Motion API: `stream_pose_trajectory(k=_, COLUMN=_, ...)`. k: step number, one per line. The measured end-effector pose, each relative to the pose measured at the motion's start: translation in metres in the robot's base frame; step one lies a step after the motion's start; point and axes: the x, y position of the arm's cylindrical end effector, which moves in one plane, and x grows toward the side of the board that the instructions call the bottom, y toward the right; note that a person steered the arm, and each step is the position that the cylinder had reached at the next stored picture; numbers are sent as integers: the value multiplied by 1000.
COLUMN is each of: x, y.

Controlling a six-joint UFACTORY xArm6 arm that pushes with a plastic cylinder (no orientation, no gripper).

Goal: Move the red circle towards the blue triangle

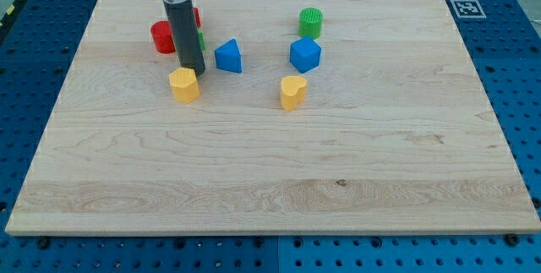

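My tip (193,71) stands upright between the red circle (162,37) and blue triangle (228,57); no hand shows.

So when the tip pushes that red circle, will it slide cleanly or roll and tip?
The red circle looks squat and flat-based, so it likely slides rather than tips. Its round side may let it slip off my tip sideways. The board looks smooth, so drag is probably low.

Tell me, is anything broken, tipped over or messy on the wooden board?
Nothing stands out. The blocks sit flat on the wooden board, none damaged. My tip is beside the yellow block, left of the blue triangle block. The rod partly hides the red circle block, plus other red and green pieces.
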Motion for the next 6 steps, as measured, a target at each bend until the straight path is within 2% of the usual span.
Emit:
stream_pose_trajectory(k=1, x=0, y=-2)
stream_pose_trajectory(k=3, x=-7, y=-59)
stream_pose_trajectory(k=5, x=-84, y=-74)
stream_pose_trajectory(k=6, x=-96, y=-69)
